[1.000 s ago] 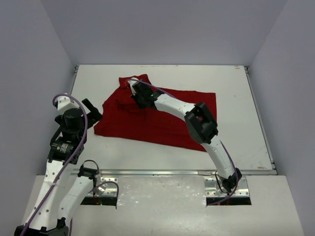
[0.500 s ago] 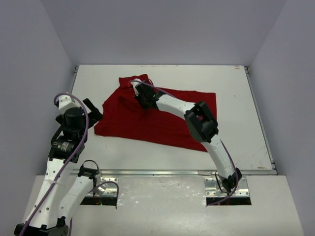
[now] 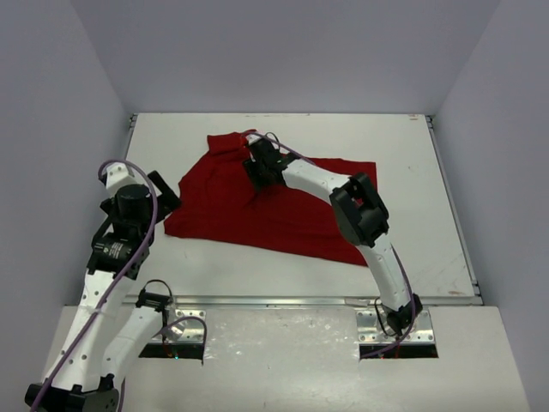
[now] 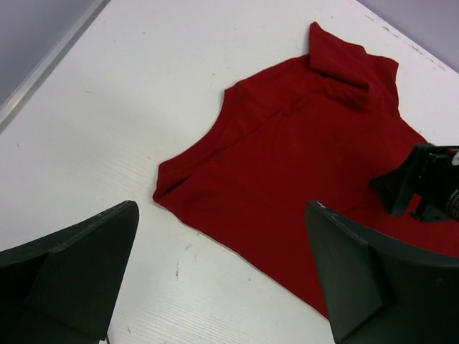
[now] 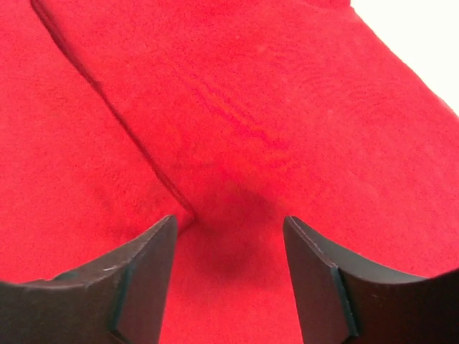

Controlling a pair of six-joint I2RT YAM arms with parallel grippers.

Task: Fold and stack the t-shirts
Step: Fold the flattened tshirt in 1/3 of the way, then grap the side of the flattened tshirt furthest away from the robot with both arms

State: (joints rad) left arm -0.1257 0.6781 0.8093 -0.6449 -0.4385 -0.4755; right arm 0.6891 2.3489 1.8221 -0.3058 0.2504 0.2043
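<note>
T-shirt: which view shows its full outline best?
Top external: the whole t-shirt is in frame, only the right arm crossing it. Left wrist crops one side; right wrist shows just close-up red cloth with a crease.

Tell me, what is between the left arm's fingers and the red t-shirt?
Only bare white table. The left wrist view shows it between the left fingers and the t-shirt, with nothing lying on that stretch.

White arm links (image 3: 310,176) carry black joints (image 3: 360,210), purple cables (image 3: 153,219), black tool fingers (image 5: 143,276)
</note>
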